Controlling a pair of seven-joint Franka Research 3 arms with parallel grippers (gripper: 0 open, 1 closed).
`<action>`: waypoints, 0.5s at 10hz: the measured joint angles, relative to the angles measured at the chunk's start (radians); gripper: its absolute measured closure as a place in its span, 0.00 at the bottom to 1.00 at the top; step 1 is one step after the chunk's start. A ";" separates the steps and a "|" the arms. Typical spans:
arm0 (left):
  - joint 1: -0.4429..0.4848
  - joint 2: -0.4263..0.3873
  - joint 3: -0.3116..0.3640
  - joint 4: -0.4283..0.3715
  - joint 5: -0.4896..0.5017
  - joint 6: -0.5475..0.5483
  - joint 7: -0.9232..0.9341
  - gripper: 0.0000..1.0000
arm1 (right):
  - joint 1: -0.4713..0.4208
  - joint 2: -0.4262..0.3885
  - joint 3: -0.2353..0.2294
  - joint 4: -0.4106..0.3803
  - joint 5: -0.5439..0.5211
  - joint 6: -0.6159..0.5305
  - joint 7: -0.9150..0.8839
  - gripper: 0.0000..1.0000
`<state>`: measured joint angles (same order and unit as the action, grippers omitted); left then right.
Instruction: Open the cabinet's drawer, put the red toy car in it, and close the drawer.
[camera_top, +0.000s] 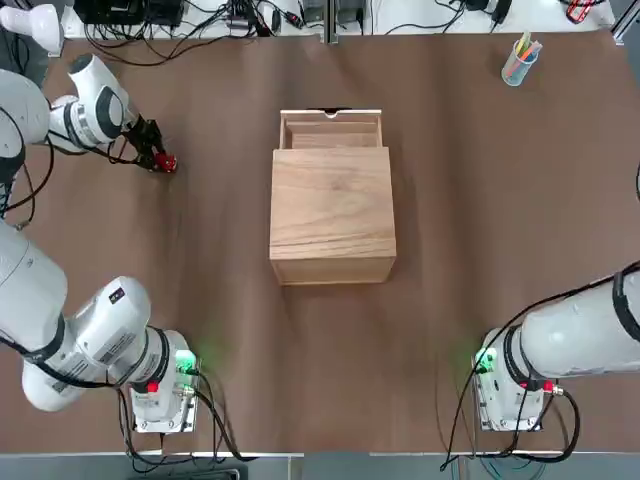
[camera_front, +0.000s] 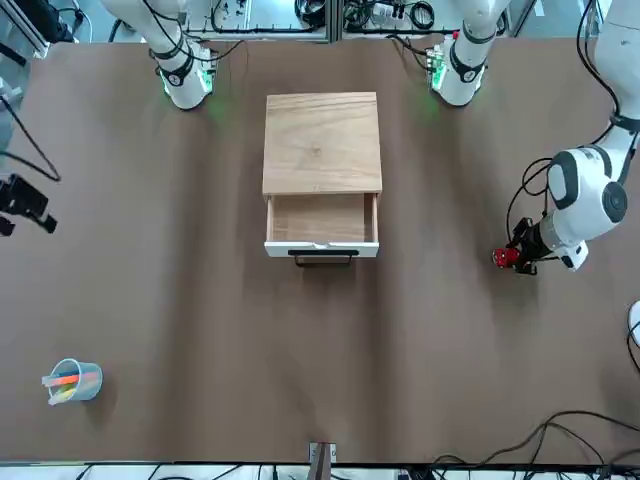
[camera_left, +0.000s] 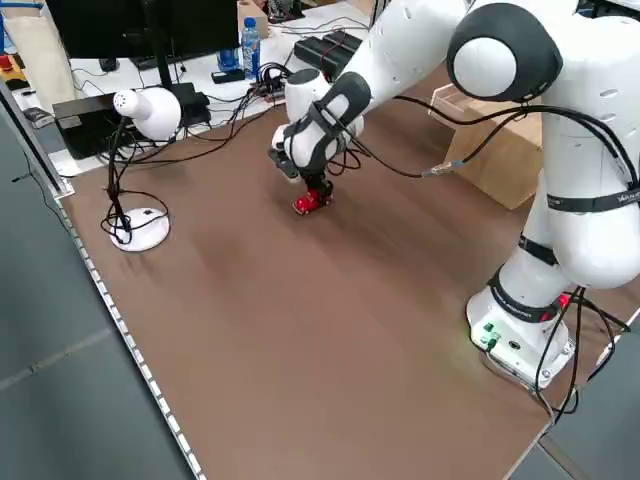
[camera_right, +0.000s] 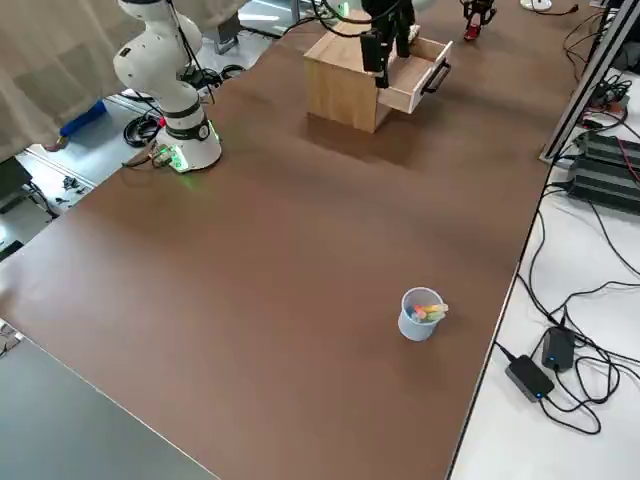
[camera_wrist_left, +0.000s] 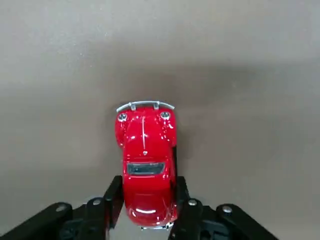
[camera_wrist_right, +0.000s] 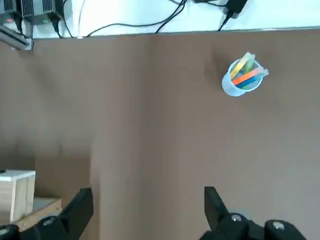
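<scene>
The red toy car (camera_wrist_left: 146, 165) sits on the brown table at the far left (camera_top: 165, 162), well to the left of the cabinet (camera_top: 332, 215). My left gripper (camera_top: 152, 152) is down at it, and in the left wrist view its black fingers (camera_wrist_left: 112, 195) press against both sides of the car's rear. The drawer (camera_top: 331, 130) stands pulled out on the cabinet's far side, nothing in it, its dark handle (camera_front: 322, 258) facing away from me. My right gripper (camera_wrist_right: 146, 200) hangs open high above the table, holding nothing.
A blue cup of coloured pens (camera_top: 520, 62) stands at the far right corner. A white desk lamp (camera_left: 140, 170) stands on the table near its far left corner, with cables along the far side. The arm bases (camera_top: 160, 395) sit at the near edge.
</scene>
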<state>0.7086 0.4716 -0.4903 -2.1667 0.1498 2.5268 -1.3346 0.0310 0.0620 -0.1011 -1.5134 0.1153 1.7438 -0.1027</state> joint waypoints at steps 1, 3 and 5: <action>-0.001 -0.006 -0.001 0.002 0.002 -0.001 -0.005 0.53 | -0.002 -0.024 0.017 -0.031 -0.009 0.002 0.000 0.01; -0.006 -0.052 -0.031 0.015 0.008 -0.048 -0.042 0.55 | -0.009 -0.046 0.023 -0.055 -0.015 0.002 0.000 0.01; -0.015 -0.121 -0.130 0.054 0.009 -0.146 -0.143 0.55 | -0.012 -0.046 0.024 -0.057 -0.015 0.002 0.000 0.01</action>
<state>0.6935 0.3507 -0.6198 -2.1126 0.1590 2.3805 -1.4778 0.0189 0.0159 -0.0767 -1.5706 0.1001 1.7459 -0.1025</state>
